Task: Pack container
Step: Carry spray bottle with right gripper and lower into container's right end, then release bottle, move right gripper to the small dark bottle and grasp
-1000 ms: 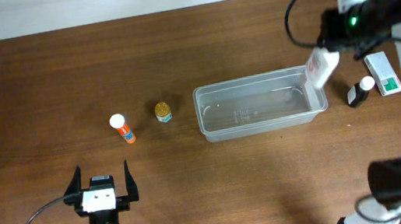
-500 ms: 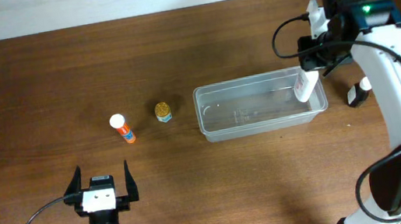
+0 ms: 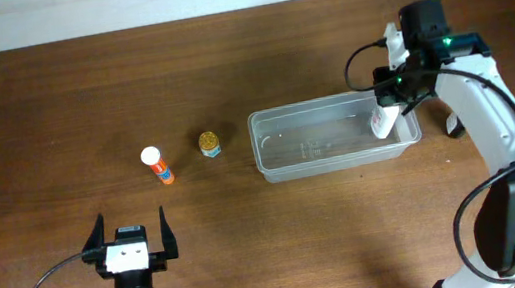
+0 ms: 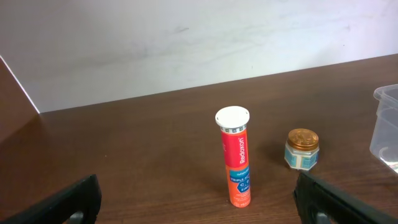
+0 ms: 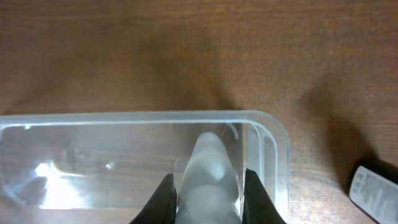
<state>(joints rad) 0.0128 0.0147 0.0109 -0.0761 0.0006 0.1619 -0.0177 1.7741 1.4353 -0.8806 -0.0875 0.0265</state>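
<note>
Starting nearest, the left gripper (image 3: 130, 220) is seen wide open and idle, an orange tube (image 3: 157, 165) and small jar (image 3: 209, 145) are judged unpacked, and a white bottle (image 3: 381, 125) is clamped by the right gripper (image 5: 208, 190) within the mid-table container (image 3: 331, 162), at its right end.

The overhead camera looks down at a slant from high up and takes in the whole tabletop (image 3: 31, 115) and both arms. The left wrist camera sits low and faces level across the wood toward the wall, with the tube (image 4: 235, 155) and jar (image 4: 301, 149) fairly near. The right wrist camera looks steeply down, close over the container (image 5: 124, 116) end, past its gripper (image 5: 210, 194) and bottle (image 5: 208, 165). All three views catch the container.
</note>
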